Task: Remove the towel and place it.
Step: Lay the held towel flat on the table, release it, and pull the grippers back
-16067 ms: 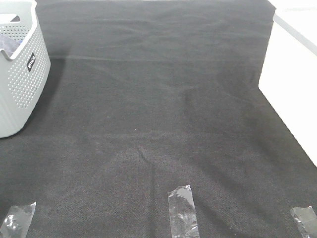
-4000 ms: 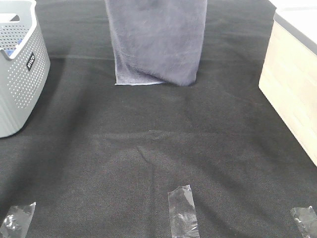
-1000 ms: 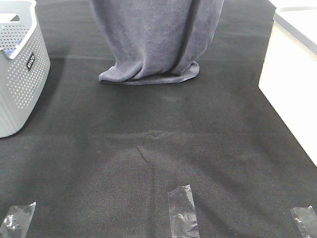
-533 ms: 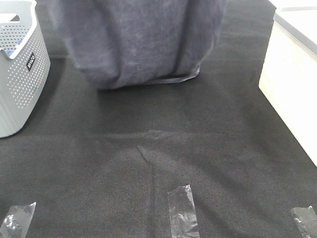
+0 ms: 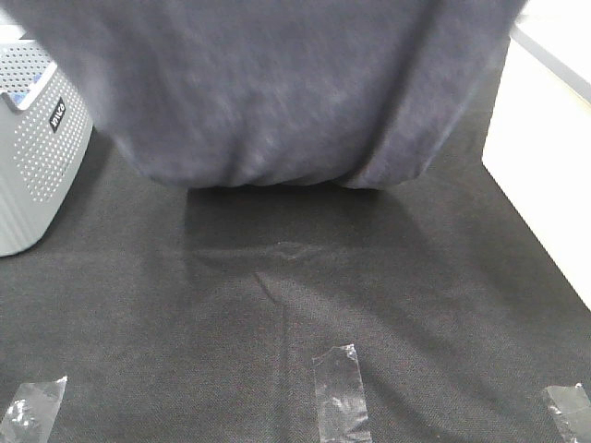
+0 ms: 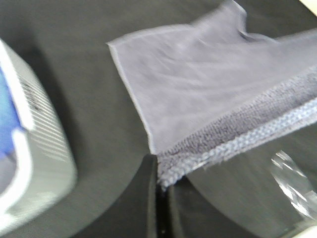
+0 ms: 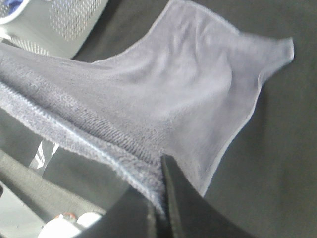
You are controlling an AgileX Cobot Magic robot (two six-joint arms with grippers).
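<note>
The greyish-purple towel (image 5: 277, 92) hangs spread wide across the top of the exterior high view, its lower fold just above or on the black table cloth (image 5: 295, 305). No gripper shows in that view. In the left wrist view my left gripper (image 6: 157, 184) is shut on one hemmed corner of the towel (image 6: 198, 94). In the right wrist view my right gripper (image 7: 157, 198) is shut on the other corner of the towel (image 7: 163, 99). The far end of the towel lies on the cloth in both wrist views.
A grey perforated basket (image 5: 37, 157) stands at the left edge, also in the left wrist view (image 6: 29, 148). A pale wooden box (image 5: 545, 175) stands at the right. Strips of clear tape (image 5: 342, 392) lie along the front edge.
The towel has come toward the camera and spread wider, now filling the top of the view. Its lower fold has moved forward over the cloth.
</note>
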